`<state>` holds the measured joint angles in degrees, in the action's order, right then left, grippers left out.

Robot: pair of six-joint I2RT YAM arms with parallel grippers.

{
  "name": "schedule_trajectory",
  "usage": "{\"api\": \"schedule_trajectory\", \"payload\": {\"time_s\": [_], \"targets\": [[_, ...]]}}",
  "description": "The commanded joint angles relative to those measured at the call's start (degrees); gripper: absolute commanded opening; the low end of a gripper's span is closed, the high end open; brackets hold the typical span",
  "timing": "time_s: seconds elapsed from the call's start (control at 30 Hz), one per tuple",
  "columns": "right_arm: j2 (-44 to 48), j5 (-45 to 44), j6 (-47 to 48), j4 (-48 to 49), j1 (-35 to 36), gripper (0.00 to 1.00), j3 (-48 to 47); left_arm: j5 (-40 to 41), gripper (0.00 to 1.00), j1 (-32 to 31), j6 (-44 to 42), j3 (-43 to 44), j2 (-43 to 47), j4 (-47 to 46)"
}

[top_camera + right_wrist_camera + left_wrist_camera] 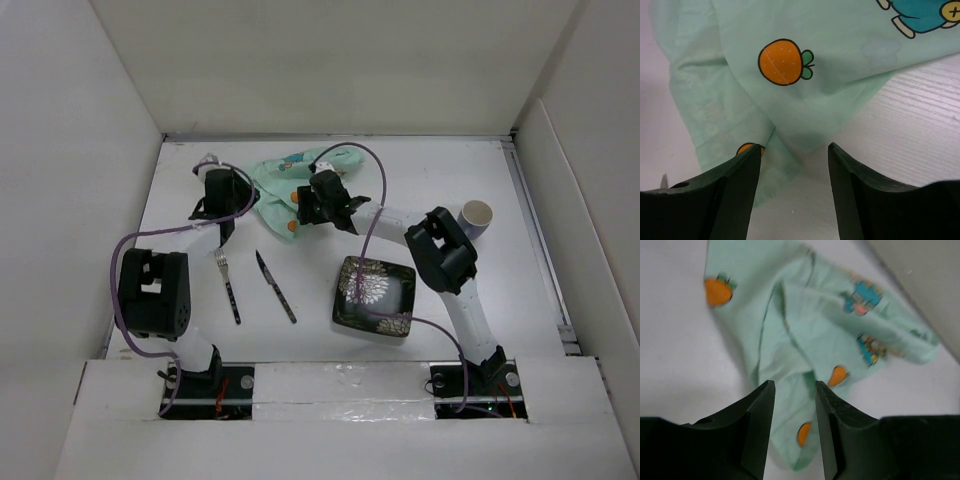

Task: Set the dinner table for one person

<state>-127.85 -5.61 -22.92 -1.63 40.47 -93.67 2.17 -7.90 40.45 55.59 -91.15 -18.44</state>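
Plain white counter (450,170), walled on three sides, with a crumpled mint cloth (805,325) at its far side. The left gripper (794,390) hovers above it, jaws apart; the right gripper (795,150) hovers over a corner, jaws apart.

No readable text, brand or nr in any view. Nearest to a sign: 1 small cross, like an x, on a yellow round patch (951,10) of the cartoon print, top right corner of the right wrist view, on the mint-green cloth (840,75). Other prints there are pics only, e.g. a carrot (782,62). The plate (345,312) shows flowers, no letters. The dinner table (500,300) is plain white.
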Motion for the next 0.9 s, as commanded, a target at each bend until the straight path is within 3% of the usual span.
{"api": "schedule_trajectory", "payload": {"time_s": [0.0,0.1,0.13,0.23,0.57,0.6,0.8,0.87], "targets": [[-0.82,-3.61,-0.98,-4.44,-0.21,0.61,-3.54,-3.84,0.35,-0.27,4.90,-5.48,2.20,-4.41],[-0.99,-4.23,-1.60,-4.17,-0.21,0.61,-3.18,-3.23,0.39,-0.80,4.56,-8.83,3.44,-5.38],[-1.34,-4.85,-1.69,-4.69,-0.21,0.61,-3.71,-2.79,0.50,-0.80,4.12,-9.36,3.27,-5.12],[-2.22,-4.77,-2.04,-5.31,-0.21,0.61,-4.85,-0.68,0.54,-0.80,3.59,-9.28,1.43,-4.77],[-5.74,-5.11,-2.04,-8.39,-0.21,0.46,-10.13,-0.95,0.52,-1.33,3.41,-4.80,-6.75,-4.77],[-5.83,-5.12,-2.04,-8.13,-0.21,0.35,-10.04,-0.68,0.52,-1.33,3.50,-4.79,-7.02,-4.68],[-2.67,-9.15,-2.13,-4.53,-0.82,0.00,-6.10,0.19,0.52,-0.27,4.73,-6.20,-6.14,-7.05],[-0.39,-11.16,-1.78,-4.17,-0.83,0.00,-5.21,0.90,0.52,-0.27,5.08,-7.16,-5.18,-8.54]]}}
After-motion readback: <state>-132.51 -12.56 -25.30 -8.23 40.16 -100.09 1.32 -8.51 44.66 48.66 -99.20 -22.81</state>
